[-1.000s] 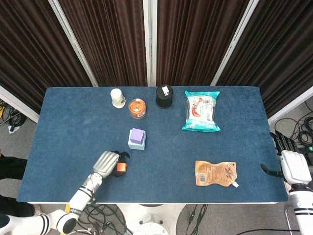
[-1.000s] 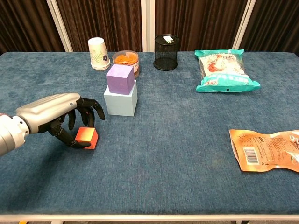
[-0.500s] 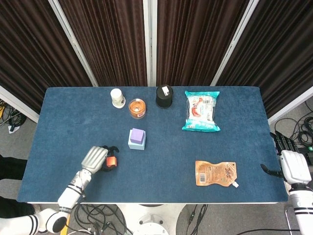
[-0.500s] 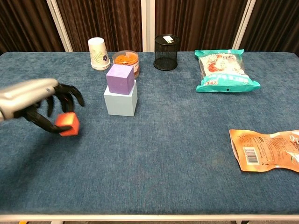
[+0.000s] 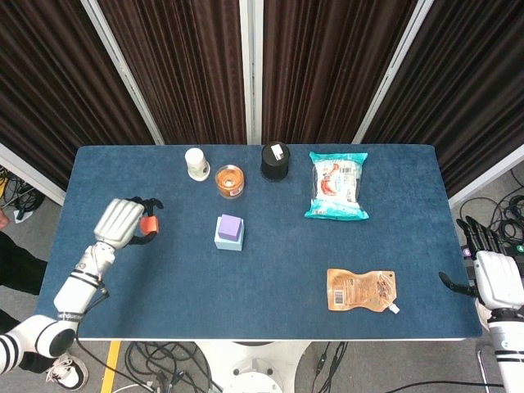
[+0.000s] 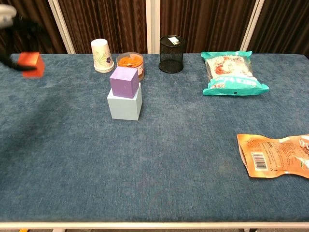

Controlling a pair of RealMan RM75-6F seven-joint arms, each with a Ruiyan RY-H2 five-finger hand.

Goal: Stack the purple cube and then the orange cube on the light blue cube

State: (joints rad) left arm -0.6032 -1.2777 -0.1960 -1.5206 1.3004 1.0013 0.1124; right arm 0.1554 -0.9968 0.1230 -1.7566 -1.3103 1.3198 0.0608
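The purple cube (image 5: 230, 224) (image 6: 124, 81) sits on top of the light blue cube (image 5: 228, 239) (image 6: 124, 106) near the table's middle. My left hand (image 5: 120, 221) (image 6: 14, 34) holds the orange cube (image 5: 148, 224) (image 6: 30, 65) in its fingertips, lifted high above the table's left side, well left of the stack. In the chest view that hand is blurred at the top left corner. My right hand (image 5: 490, 274) hangs off the table's right edge with its fingers spread and nothing in it.
At the back stand a white paper cup (image 5: 196, 162), an orange-filled clear tub (image 5: 229, 179) and a black mesh pot (image 5: 275, 160). A teal snack bag (image 5: 336, 185) lies back right, an orange pouch (image 5: 361, 289) front right.
My left hand has lifted the orange cube off the table and carried it up and to the left, away from the front edge. The stack and right hand have barely moved.
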